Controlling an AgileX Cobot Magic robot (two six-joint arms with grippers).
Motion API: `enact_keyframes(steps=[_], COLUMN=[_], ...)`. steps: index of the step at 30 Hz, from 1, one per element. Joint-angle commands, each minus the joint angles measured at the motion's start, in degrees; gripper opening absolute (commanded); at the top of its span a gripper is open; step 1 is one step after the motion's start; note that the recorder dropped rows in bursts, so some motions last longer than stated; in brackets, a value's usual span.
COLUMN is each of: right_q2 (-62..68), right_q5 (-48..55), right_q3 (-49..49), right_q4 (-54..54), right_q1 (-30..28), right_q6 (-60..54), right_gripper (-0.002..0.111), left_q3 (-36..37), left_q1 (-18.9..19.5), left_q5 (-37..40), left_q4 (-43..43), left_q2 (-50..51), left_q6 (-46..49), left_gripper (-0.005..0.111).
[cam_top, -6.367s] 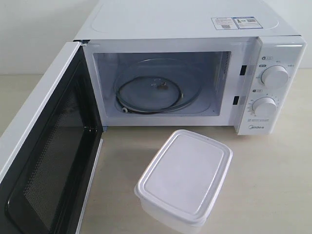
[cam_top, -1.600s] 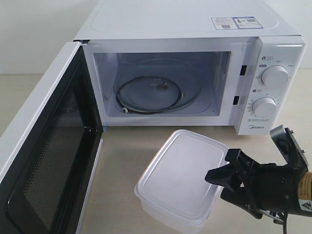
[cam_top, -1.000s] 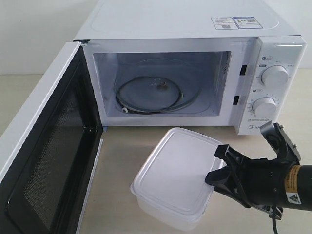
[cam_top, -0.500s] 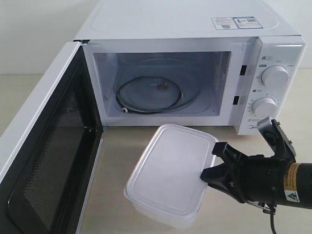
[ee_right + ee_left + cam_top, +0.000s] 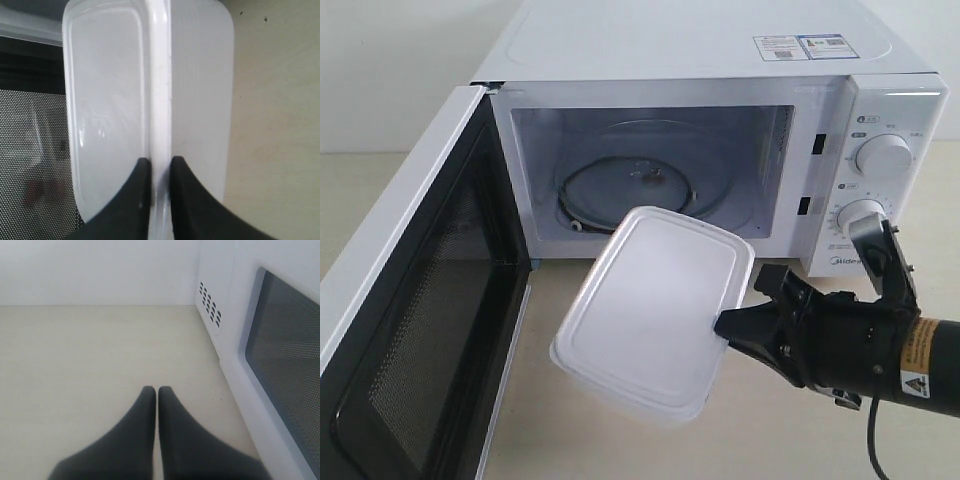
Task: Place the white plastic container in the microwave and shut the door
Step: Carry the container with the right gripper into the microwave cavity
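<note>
microwave (image 5: 720, 40) sits at the far side of the tabletop (image 5: 560, 290), its door (image 5: 410, 300) swung wide to the left and reaching toward the near edge, glass turntable (image 5: 640, 185) visible inside. white plastic container (image 5: 650, 310) hangs tilted just in front of the open cavity, clear of the tabletop, its far edge overlapping the cavity's lower lip in the exterior view. right gripper (image 5: 725, 325) reaches in from the right and is clamped on the container's right rim, a finger on either side of it. left gripper (image 5: 156, 390) is closed on nothing, fingertips touching, above the tabletop just beside the outer face of the door.
</note>
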Motion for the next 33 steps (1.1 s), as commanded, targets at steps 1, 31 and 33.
enact_keyframes(steps=[1,31,33], right_q2=[-0.21,7.53,9.33], right_q5=[-2.82,9.54,10.14], right_q3=[-0.02,-21.30,-23.12], right_q4=[2.07,75.72,75.72], right_q1=[0.12,25.95,24.96], right_q6=[-1.56,-36.80,-36.41], right_gripper=[0.000,0.000,0.000], left_q3=[0.23,0.23,0.23], left_q1=[0.18,0.18,0.18], left_q5=[-0.30,-0.30,-0.30], left_q4=[-0.17,-0.17,-0.17], left_q2=[-0.20,-0.20,-0.20], left_q6=[0.42,0.42,0.42], left_gripper=[0.004,0.004,0.004])
